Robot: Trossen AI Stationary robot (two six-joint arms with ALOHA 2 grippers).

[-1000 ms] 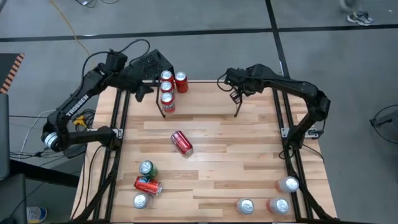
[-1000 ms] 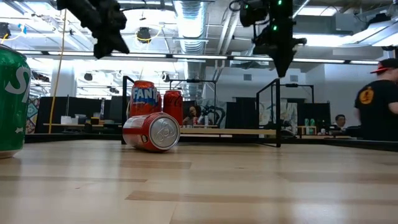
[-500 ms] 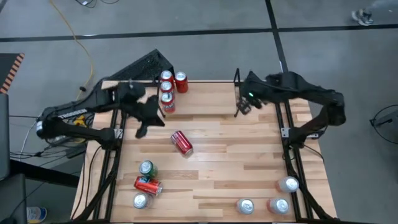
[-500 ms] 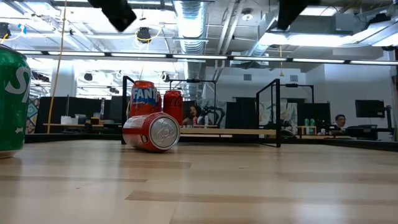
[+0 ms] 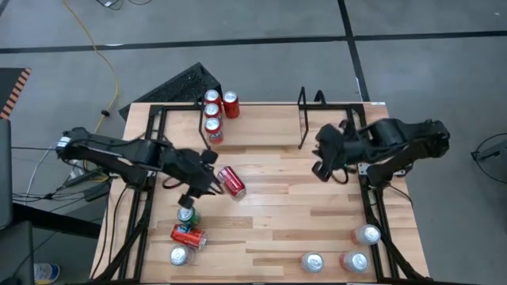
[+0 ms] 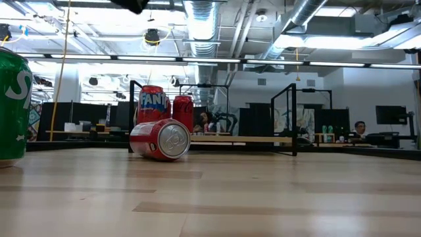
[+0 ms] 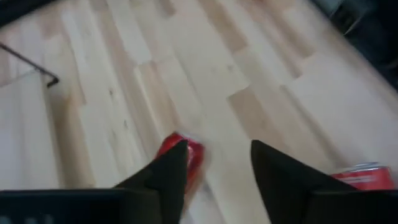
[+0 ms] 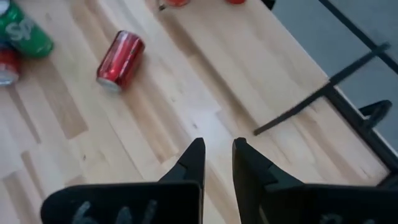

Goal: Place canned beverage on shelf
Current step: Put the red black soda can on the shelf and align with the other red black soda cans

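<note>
A red can point(image 5: 231, 180) lies on its side mid-table; the low view shows its end point(image 6: 160, 139). My left gripper point(image 5: 207, 184) hovers open just to its left. In the left wrist view point(image 7: 217, 152) the can point(image 7: 181, 155) lies beyond one finger, partly hidden by it and not between the two. My right gripper point(image 5: 323, 168) hangs above the table's right part with a narrow gap between its fingers point(image 8: 217, 149), empty. The shelf point(image 5: 302, 119) of thin black rods stands at the far edge, with several cans point(image 5: 212, 115) upright at its left end.
Near left stand a green can point(image 5: 187, 214) and a silver-topped can point(image 5: 178, 255), with a red can point(image 5: 188, 235) lying between them. Three cans point(image 5: 354, 262) stand at the near right corner. Black rails point(image 5: 372, 206) edge the table's sides. Bare wood lies between the arms.
My left gripper has swung from the shelf's left end toward the near edge and the table's middle, ending beside the lying red can. My right gripper has drawn back from the shelf's right upright toward the near right and risen. No can has moved.
</note>
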